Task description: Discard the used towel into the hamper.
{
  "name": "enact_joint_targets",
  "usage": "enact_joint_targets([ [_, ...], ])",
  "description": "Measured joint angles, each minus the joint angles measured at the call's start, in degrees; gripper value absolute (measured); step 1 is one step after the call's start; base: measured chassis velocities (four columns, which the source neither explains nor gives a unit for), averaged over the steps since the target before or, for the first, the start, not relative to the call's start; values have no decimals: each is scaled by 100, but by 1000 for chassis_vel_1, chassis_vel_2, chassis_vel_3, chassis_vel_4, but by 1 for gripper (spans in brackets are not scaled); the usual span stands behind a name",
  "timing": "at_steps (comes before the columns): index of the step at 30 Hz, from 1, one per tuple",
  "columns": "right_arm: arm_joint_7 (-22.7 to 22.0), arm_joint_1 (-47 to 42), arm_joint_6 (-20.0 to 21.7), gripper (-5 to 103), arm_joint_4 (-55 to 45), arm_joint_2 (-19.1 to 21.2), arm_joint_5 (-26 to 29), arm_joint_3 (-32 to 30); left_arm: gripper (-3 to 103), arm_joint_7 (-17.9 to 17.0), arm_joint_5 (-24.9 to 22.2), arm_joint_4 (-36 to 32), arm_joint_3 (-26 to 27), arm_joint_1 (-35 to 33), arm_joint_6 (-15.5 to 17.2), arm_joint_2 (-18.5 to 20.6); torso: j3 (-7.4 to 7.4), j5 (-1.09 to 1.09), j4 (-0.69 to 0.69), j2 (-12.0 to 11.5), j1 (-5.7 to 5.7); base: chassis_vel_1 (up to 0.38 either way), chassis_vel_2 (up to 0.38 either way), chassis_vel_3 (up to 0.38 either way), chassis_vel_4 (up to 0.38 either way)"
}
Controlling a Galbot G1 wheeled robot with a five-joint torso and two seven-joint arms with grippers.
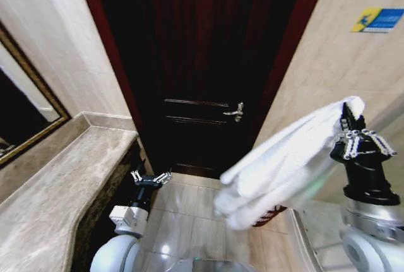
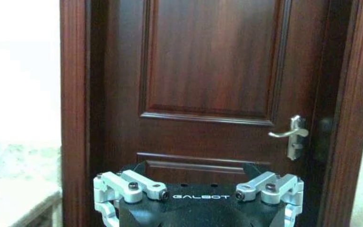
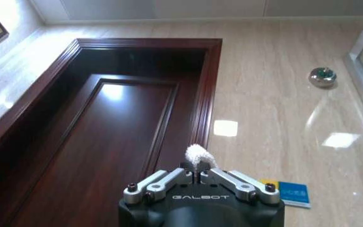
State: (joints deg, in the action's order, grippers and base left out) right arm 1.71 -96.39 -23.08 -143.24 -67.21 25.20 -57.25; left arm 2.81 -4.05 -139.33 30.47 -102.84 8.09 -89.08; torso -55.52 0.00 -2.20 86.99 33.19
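Towel (image 1: 284, 158) in raised right tool (image 1: 355, 134), clear of door (image 1: 202, 64).

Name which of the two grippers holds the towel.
The right gripper, raised and shut on the white towel; the left gripper hangs low, open and empty.

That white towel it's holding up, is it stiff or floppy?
Likely floppy: the white towel sags in folds from the right end effector, pinched at one corner. Probably light, since that pinch seems to carry it. It may swing and drape.
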Motion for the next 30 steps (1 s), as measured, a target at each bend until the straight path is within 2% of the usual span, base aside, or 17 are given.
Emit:
enact_joint_targets([
  [13,52,-29,-31,2,0,3,10,9,100,0,0,0,1,0,0,2,0,1,1,0,-1,-62,-59,-72,-70],
  [30,120,-4,-183,2,0,-8,4,12,100,0,0,0,1,0,0,2,0,0,1,0,-1,-3,-2,-1,-2],
])
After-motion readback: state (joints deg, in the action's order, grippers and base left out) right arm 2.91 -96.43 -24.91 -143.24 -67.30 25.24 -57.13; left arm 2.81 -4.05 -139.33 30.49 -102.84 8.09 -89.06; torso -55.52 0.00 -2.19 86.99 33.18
